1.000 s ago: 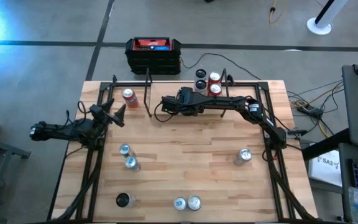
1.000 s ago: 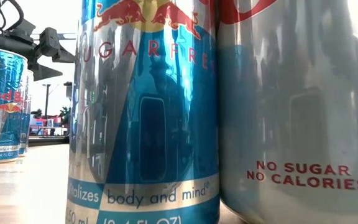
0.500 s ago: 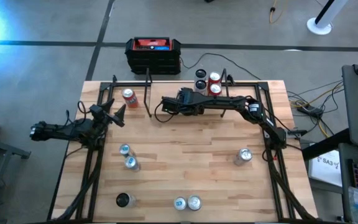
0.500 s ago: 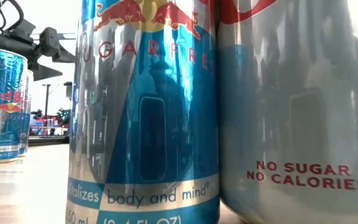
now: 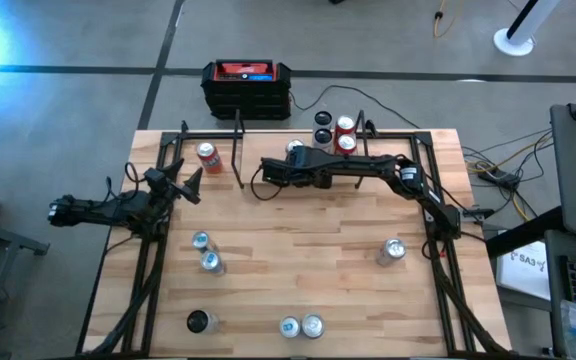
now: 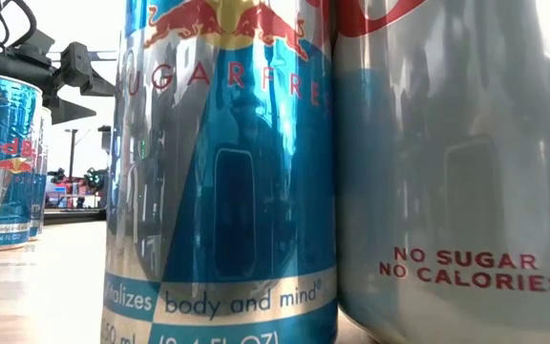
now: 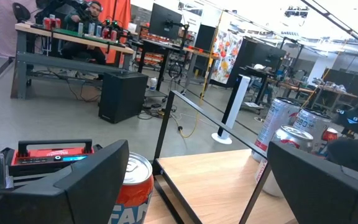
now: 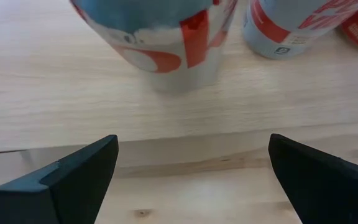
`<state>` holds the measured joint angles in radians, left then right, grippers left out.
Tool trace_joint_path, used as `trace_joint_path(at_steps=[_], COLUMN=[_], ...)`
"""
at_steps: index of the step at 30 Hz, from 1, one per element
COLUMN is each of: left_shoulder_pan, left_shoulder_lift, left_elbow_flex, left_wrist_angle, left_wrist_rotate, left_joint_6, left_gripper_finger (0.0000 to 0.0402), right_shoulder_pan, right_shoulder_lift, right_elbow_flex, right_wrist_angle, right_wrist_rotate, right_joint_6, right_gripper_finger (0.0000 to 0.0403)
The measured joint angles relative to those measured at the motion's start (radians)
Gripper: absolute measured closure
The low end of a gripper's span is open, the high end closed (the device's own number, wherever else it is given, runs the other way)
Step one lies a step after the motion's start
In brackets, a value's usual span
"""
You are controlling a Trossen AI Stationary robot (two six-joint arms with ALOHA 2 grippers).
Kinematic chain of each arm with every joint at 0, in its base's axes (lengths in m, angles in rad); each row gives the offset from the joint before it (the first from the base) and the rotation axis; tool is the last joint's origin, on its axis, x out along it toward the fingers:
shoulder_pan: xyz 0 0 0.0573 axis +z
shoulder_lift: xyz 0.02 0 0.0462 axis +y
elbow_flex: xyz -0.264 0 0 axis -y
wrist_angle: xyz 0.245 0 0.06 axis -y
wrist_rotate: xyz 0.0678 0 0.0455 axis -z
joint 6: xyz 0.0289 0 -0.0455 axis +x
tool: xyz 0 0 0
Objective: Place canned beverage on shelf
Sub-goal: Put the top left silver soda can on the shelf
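Note:
The shelf (image 8: 166,118), a light wood board with thin black posts (image 5: 239,135), stands at the table's far middle. A silver-blue can with red marks (image 8: 160,37) stands upright on the board; its top shows in the high view (image 5: 295,148). My right gripper (image 8: 191,168) is open and empty just on the near side of this can (image 5: 293,165). Other cans (image 5: 345,133) stand on the shelf to its right. My left gripper (image 5: 183,185) is open and empty at the table's left, with a red can (image 7: 132,186) ahead of it.
Several loose cans stand on the table: two at the left (image 5: 205,251), a dark one (image 5: 199,321) and two (image 5: 301,325) at the near edge, and one at the right (image 5: 392,250). A red can (image 5: 206,153) stands far left. A black box with a red top (image 5: 247,85) sits beyond the far edge.
My right gripper has drawn back a little toward the table's near edge. The top of the silver-blue can on the shelf, covered by the gripper before, now shows clear of it. The can stays upright.

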<state>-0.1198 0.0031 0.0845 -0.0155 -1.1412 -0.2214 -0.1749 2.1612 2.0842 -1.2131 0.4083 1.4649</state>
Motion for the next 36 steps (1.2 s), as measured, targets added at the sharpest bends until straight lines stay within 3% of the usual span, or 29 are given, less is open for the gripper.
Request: trace_joint_path(at_steps=[11, 30, 36], left_shoulder_pan=[0.0, 0.0, 0.0], left_shoulder_lift=[0.0, 0.0, 0.0], left_elbow_flex=[0.0, 0.0, 0.0], left_wrist_angle=[0.0, 0.0, 0.0], left_wrist_rotate=[0.0, 0.0, 0.0], left_joint_6=[0.0, 0.0, 0.0], left_gripper_finger=[0.0033, 0.0033, 0.0033], right_shoulder_pan=[0.0, -0.002, -0.002], right_shoulder_lift=[0.0, 0.0, 0.0], right_elbow_flex=[0.0, -0.004, -0.005], right_wrist_angle=[0.005, 0.023, 0.052], right_wrist_rotate=[0.023, 0.093, 0.094], right_joint_6=[-0.025, -0.033, -0.033], right_gripper_finger=[0.0014, 0.0177, 0.0209])
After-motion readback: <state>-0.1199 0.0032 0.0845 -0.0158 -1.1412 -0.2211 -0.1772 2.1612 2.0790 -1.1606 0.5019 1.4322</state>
